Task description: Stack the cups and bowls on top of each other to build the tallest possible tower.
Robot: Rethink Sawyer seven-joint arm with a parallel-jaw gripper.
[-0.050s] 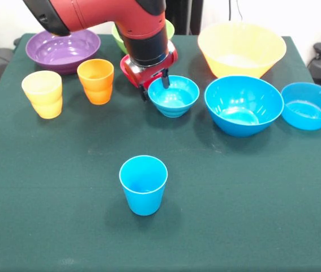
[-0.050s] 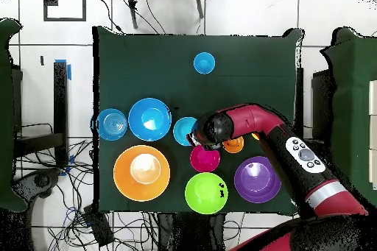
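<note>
Fingers (image 1: pixel 156 85) straddle the left rim of the small blue bowl (image 1: pixel 173 96): one dark tip hangs inside the bowl's mouth and the other sits just outside the wall, so they look spread around the rim rather than pinched on it, though whether they already touch the plastic cannot be told. The bowl stands upright on the green worktop (image 1: pixel 234 198), mouth up, directly under the fingers. A red bowl (image 1: pixel 129 72) lies just behind, mostly hidden by the arm.

What the coming move seems to turn on is the blue cup (image 1: pixel 143 185), which stands alone and upright, well apart from the fingers, towards the camera side of the cloth in the front view. If the small blue bowl is to go on that cup, it would need lifting clear and carrying across open cloth.

Beside the small bowl stand a medium blue bowl (image 1: pixel 243 105) and another blue bowl (image 1: pixel 309 105); the yellow-orange bowl (image 1: pixel 242 49), purple bowl (image 1: pixel 63 50), orange cup (image 1: pixel 95 80) and yellow cup (image 1: pixel 42 93) wait unstacked.
</note>
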